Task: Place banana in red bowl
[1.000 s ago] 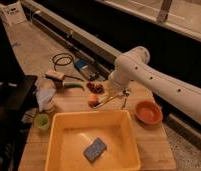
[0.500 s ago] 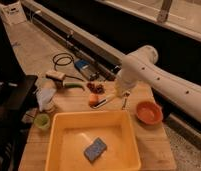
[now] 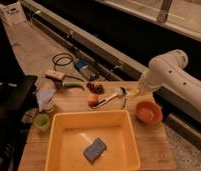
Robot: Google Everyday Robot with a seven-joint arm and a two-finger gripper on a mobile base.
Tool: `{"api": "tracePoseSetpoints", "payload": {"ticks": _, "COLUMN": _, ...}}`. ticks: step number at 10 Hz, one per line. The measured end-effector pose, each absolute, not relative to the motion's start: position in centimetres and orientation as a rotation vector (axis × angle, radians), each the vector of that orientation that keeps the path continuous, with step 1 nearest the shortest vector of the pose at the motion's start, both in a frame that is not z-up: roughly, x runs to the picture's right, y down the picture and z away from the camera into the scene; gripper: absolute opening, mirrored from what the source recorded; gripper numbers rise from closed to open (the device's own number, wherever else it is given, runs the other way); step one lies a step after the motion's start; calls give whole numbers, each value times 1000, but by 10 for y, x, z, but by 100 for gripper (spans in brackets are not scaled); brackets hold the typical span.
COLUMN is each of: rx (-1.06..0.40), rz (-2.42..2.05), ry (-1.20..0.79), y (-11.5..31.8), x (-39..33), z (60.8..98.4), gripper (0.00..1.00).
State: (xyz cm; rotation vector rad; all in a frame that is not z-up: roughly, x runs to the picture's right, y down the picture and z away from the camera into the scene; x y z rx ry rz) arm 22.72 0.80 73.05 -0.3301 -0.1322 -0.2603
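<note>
- Gripper [image 3: 130,93] sits just left of the red bowl [image 3: 148,111] and a little behind it. It is clenched on the near end of the banana [image 3: 110,99], as far as I can judge.
- A white utensil stretches away from the red bowl to the left, pale and nearly straight. Its far tip lies close to the small orange fruit [image 3: 93,100]. It is not over the bowl and no part of it crosses the rim.
- Over the last second the white arm [image 3: 166,75] has swung toward the red bowl, with the elbow now behind and to the right of it. The wrist has crept the same way and the utensil has not moved.
- I read that as the carry having begun. The grasp looks done, and the short trip to the bowl and the release are still ahead.
- The red bowl looks empty and sits on the wooden table [image 3: 154,145], just beside the far right corner of the yellow tub [image 3: 59,150].
- I cannot make out the fingers themselves, because the wrist blurs into the banana's end. So I cannot confirm how much of the fruit is pinched, or whether it is lifted clear of the table.
- A thin dark sliver left of the bowl, under the wrist, could be a finger or a shadow. I cannot say which.
- The arm is cut off at the right edge, so the base is out of sight.
- A blue sponge [image 3: 95,149] lies in the tub, well left of the bowl and out of the path.
</note>
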Motion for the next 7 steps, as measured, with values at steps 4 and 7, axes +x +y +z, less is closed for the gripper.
{"api": "tracePoseSetpoints", "payload": {"ticks": 4, "rx": -331, "rz": -258, "ry": -134, "y": 8, "x": 226, "z": 731, "gripper": 0}}
{"api": "tracePoseSetpoints", "payload": {"ticks": 7, "rx": -379, "rz": -167, "ry": -122, "y": 20, "x": 247, "z": 750, "gripper": 0}}
